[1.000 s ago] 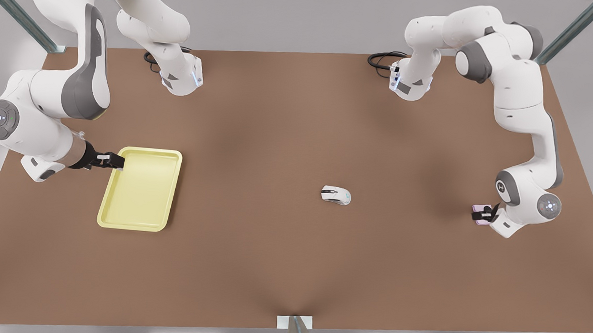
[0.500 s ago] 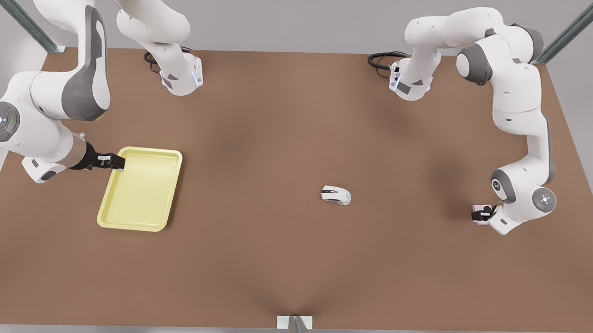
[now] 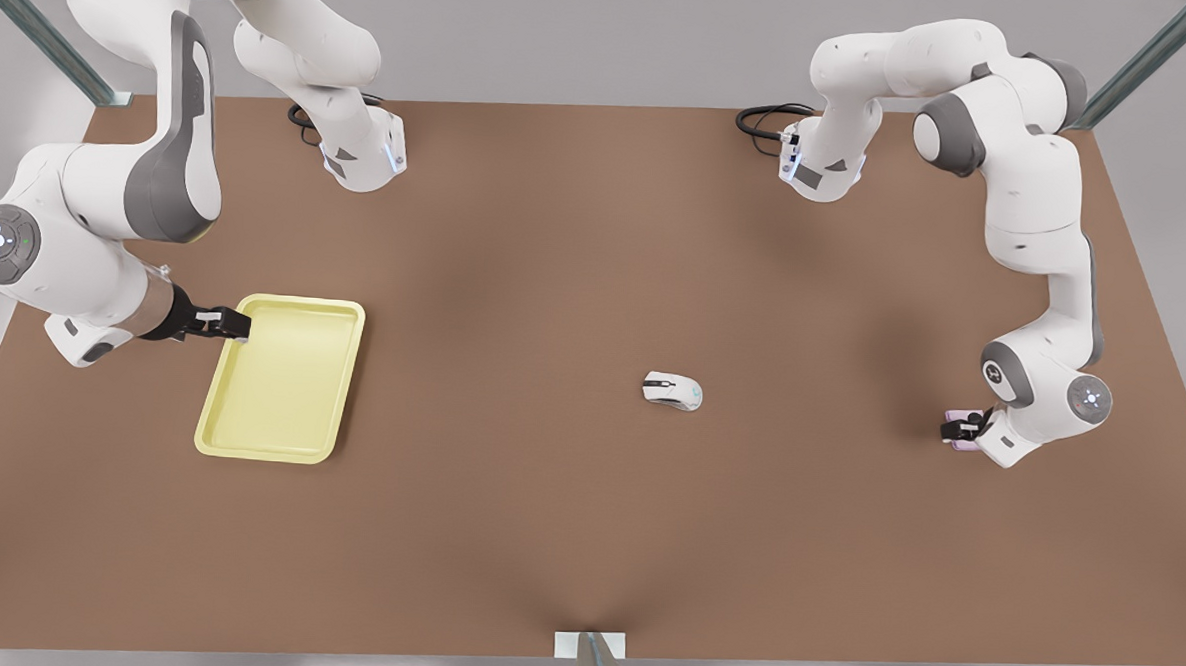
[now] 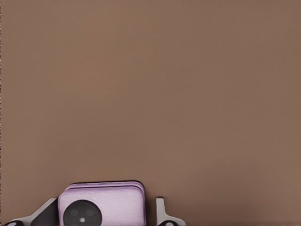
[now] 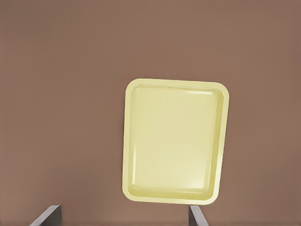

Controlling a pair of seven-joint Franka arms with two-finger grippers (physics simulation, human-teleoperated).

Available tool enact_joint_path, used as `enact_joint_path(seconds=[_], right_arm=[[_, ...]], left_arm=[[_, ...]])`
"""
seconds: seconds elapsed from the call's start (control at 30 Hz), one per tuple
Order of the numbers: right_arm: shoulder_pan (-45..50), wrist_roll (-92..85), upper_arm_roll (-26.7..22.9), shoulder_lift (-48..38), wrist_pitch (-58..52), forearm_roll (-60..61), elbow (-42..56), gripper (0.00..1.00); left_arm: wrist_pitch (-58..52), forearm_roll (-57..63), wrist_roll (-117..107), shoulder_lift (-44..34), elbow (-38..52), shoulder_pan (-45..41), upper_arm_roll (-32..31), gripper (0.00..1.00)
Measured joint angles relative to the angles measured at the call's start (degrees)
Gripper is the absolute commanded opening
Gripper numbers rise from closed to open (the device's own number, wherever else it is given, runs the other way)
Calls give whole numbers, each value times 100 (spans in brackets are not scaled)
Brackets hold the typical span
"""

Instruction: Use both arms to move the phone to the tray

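Observation:
The pale pink-lilac phone (image 3: pixel 954 418) lies flat on the brown table near the front view's right edge. My left gripper (image 3: pixel 968 427) is down over it and open. In the left wrist view its fingers (image 4: pixel 159 207) stand on either side of the phone (image 4: pixel 110 203); one touches the phone's side and the other is a small gap away. The pale yellow tray (image 3: pixel 277 453) lies at the front view's left. My right gripper (image 3: pixel 237 325) is open by the tray's far corner. From the right wrist the tray (image 5: pixel 128 141) is seen beyond that gripper (image 5: pixel 123 208).
A white computer mouse (image 3: pixel 673 390) lies mid-table between phone and tray. Both arm bases and black cables (image 3: pixel 763 118) stand along the table's far edge. Open brown tabletop stretches between the mouse and the tray.
The left arm has sunk a little, settling its gripper lower around the phone. The right arm and the tray have hardly moved.

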Motion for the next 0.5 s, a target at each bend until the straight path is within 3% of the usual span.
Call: enact_joint_path(seconds=[0.1, 0.23, 0.5], right_arm=[[1, -3, 0, 1, -1, 0, 0, 100], [1, -8, 2, 4, -2, 0, 0, 100], [-1, -17, 0, 4, -2, 0, 0, 100]], left_arm=[[4, -12, 47, -8, 0, 9, 0, 98], [8, -34, 75, -11, 0, 12, -1, 80], [-29, -81, 113, -50, 10, 14, 0, 80]])
